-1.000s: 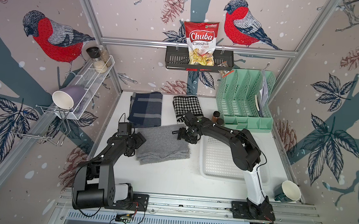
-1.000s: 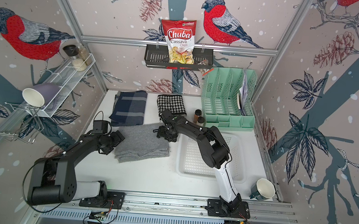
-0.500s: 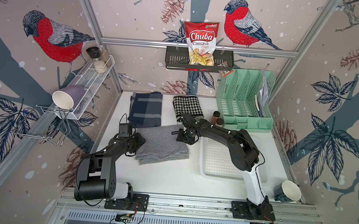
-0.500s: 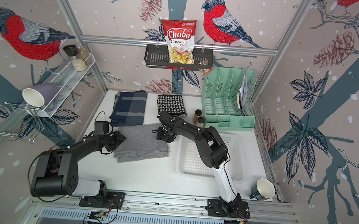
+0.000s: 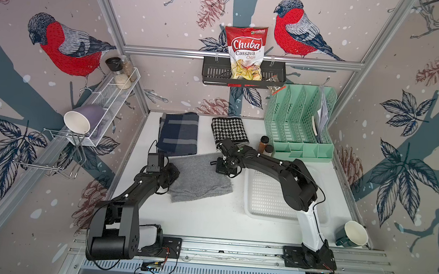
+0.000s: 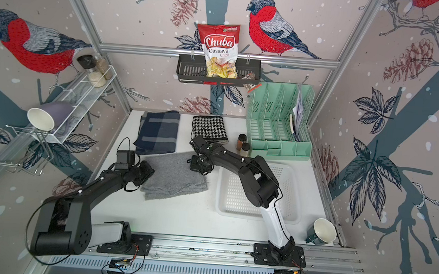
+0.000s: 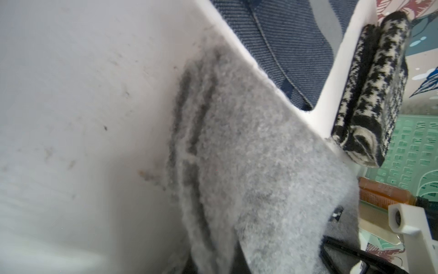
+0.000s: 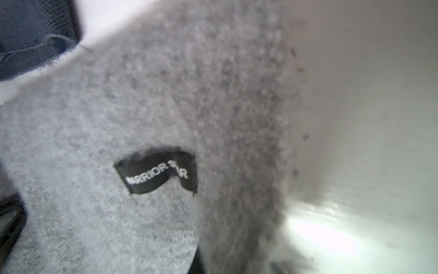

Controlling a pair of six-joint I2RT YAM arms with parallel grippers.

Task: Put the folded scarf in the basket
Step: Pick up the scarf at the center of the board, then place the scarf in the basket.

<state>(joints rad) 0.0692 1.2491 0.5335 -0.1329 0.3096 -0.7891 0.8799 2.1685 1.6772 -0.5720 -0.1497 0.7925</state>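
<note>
**Both end effectors clamped on the grey scarf, basket beside it**

The left end effector was closed tight on the left edge of the grey scarf. In the left wrist view, the fabric bunched up towards the fingers. The right end effector pointed steeply down and was likewise closed narrow on the scarf's far right corner. The right wrist view showed the grey wool close up, with a small black label.

The left arm reached low and forward from its base, with its elbow high above the worktop. The right arm stretched across above the basket and bent back towards the centre.

The grey scarf lay folded flat on the worktop, just left of the basket and outside it. The basket was a shallow white perforated one, standing at the right.

There were three folded scarves in all. Besides the grey one, a navy checked scarf lay just behind it and a houndstooth scarf lay further back. Two small brown jars stood together by a mint green file organiser. There were two mugs: a green one at the front right corner of the worktop and a purple one lying on its side in a white wire shelf on the left wall.
</note>
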